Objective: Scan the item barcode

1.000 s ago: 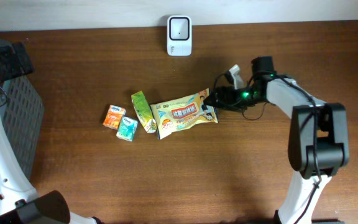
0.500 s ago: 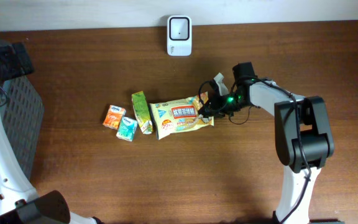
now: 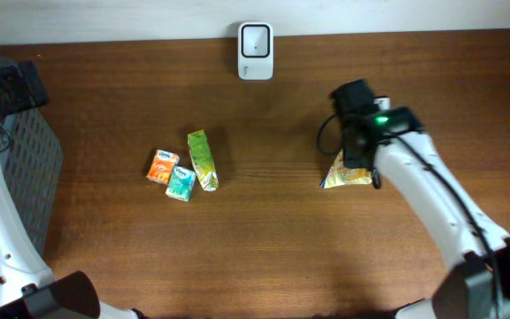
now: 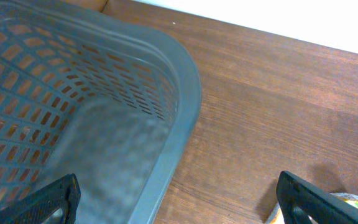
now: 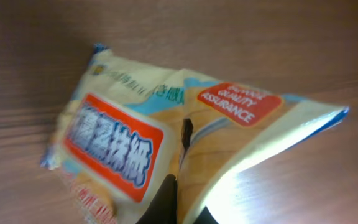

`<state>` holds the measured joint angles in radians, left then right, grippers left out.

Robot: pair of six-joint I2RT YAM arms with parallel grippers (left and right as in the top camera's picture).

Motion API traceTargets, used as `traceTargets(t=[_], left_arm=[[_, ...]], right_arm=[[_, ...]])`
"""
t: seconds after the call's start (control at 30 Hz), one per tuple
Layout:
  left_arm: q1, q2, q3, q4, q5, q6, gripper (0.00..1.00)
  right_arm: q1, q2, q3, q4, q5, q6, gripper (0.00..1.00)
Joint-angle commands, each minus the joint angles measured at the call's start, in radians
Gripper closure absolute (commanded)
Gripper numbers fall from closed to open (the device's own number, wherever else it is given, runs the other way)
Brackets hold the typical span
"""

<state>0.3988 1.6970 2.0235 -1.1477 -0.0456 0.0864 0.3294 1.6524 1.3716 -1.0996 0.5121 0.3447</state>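
Note:
The item is a yellow packet (image 3: 344,174) with an orange label, held to the right of the table's middle, apart from the other goods. My right gripper (image 3: 356,158) is shut on it. In the right wrist view the black fingers (image 5: 166,202) pinch a fold of the packet (image 5: 123,143), which looks raised above the wood; no barcode shows on the faces in view. The white scanner (image 3: 255,39) stands at the table's far edge. My left gripper (image 4: 182,208) is open over the rim of the grey basket (image 4: 188,93), with nothing between its fingers.
A green carton (image 3: 202,159), an orange packet (image 3: 161,166) and a teal packet (image 3: 181,182) lie left of centre. The grey mesh basket (image 3: 34,168) sits at the table's left edge. The right arm stretches from the bottom right corner.
The right gripper shut on the yellow packet beside the green carton and carried it to the right, off the wood. The left arm has not moved.

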Motion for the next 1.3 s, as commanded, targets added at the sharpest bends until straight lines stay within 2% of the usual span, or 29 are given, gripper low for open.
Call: traceTargets(t=[0.0,0.13,0.2,0.3,0.33,0.4,0.43,0.5,0.57,0.67,0.77,0.8,0.83,0.87,0.93,0.97,1.03,1.1,1.2,1.27], left_arm=[[0.003,-0.005,0.012,0.002,-0.003,0.010,0.01],[0.003,-0.005,0.012,0.002,-0.003,0.010,0.01],[0.003,-0.005,0.012,0.002,-0.003,0.010,0.01],[0.003,-0.005,0.012,0.002,-0.003,0.010,0.01],[0.003,-0.005,0.012,0.002,-0.003,0.010,0.01],[0.003,-0.005,0.012,0.002,-0.003,0.010,0.01],[0.003,-0.005,0.012,0.002,-0.003,0.010,0.01],[0.003,-0.005,0.012,0.002,-0.003,0.010,0.01],[0.003,-0.005,0.012,0.002,-0.003,0.010,0.01],[0.003,-0.005,0.012,0.002,-0.003,0.010,0.01],[0.003,-0.005,0.012,0.002,-0.003,0.010,0.01],[0.003,-0.005,0.012,0.002,-0.003,0.010,0.01],[0.003,-0.005,0.012,0.002,-0.003,0.010,0.01],[0.003,-0.005,0.012,0.002,-0.003,0.010,0.01],[0.003,-0.005,0.012,0.002,-0.003,0.010,0.01],[0.003,-0.005,0.012,0.002,-0.003,0.010,0.01],[0.003,-0.005,0.012,0.002,-0.003,0.010,0.01],[0.003,-0.005,0.012,0.002,-0.003,0.010,0.01],[0.003,-0.005,0.012,0.002,-0.003,0.010,0.01],[0.003,-0.005,0.012,0.002,-0.003,0.010,0.01]], right_arm=[[0.130,0.118,0.003,0.032,0.222,0.026,0.96],[0.332,0.219,0.006,0.207,0.226,0.009,0.96],[0.364,0.217,0.044,0.219,0.215,0.079,0.96],[0.301,0.204,0.201,0.163,0.022,0.083,0.96],[0.231,0.194,0.308,0.088,-0.127,0.070,0.96],[0.114,0.190,0.462,-0.065,-0.304,0.009,0.96],[0.072,0.189,0.517,-0.143,-0.317,-0.011,0.96],[0.010,0.189,0.610,-0.315,-0.214,-0.026,0.96],[-0.001,0.189,0.643,-0.489,0.092,0.044,0.96],[0.044,0.244,0.633,-0.541,0.164,0.019,0.96],[0.138,0.415,0.629,-0.534,0.183,0.008,0.96],[0.184,0.492,0.629,-0.515,0.175,0.008,0.91],[0.232,0.560,0.630,-0.497,0.160,0.007,0.66],[0.280,0.619,0.630,-0.475,0.114,0.001,0.48],[0.362,0.687,0.630,-0.419,-0.016,-0.056,0.25],[0.414,0.698,0.630,-0.380,-0.119,-0.106,0.17],[0.479,0.689,0.654,-0.318,-0.218,-0.106,0.07],[0.494,0.670,0.736,-0.317,-0.256,-0.105,0.05],[0.412,0.632,0.901,-0.355,-0.413,-0.104,0.05],[0.301,0.621,1.006,-0.428,-0.582,-0.105,0.05]])
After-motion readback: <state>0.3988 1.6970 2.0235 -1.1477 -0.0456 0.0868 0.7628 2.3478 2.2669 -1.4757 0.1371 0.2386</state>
